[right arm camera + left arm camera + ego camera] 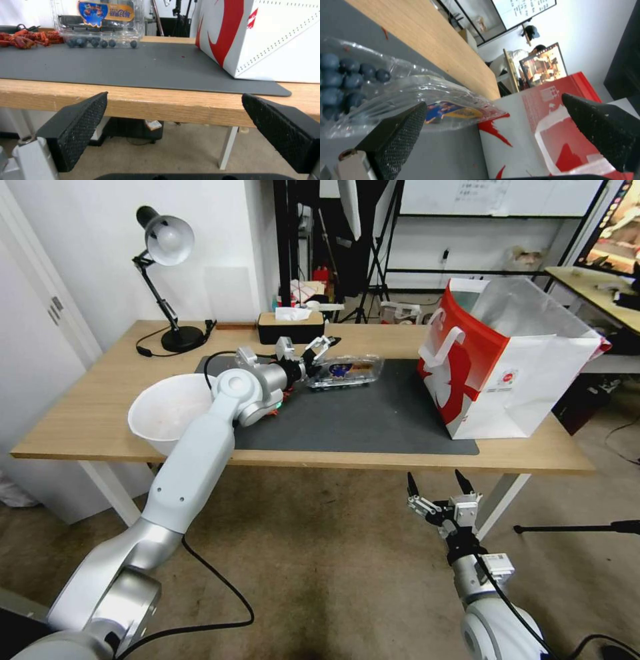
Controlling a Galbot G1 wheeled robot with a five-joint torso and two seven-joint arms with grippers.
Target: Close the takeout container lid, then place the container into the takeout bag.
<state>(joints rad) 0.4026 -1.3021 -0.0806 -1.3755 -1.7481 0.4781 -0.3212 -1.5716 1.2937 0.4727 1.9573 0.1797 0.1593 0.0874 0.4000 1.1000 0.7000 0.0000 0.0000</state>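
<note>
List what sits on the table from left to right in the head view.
Desk lamp → white bowl → left gripper, open at the takeout container → takeout bag. The right gripper hangs open below the table edge, under the bag.

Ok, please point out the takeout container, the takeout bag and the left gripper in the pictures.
takeout container [347,371], head view, on its clear top by the label.
takeout bag [527,380], head view, on its white front wall.
left gripper [308,351], head view, midway between its open fingertips.
</note>
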